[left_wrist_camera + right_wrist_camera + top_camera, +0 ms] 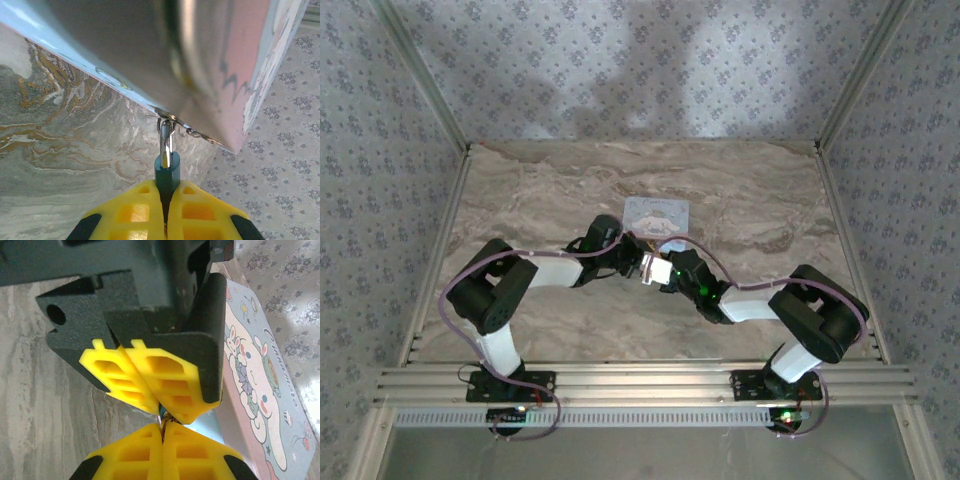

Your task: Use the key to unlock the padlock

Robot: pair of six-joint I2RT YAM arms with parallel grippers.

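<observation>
though tiny, padlock (167, 172) in end effector (166, 188)

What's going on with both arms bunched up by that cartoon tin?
The left pincer is shut on the blue body of the padlock, whose shackle hangs from the clasp of the cartoon tin. The right pincer is shut too, meeting the left one tip to tip at the padlock. Something small sits at its tips, but I cannot tell whether it is the key.

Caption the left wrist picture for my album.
Left gripper pinching the small blue padlock, hooked onto the tin.
</observation>
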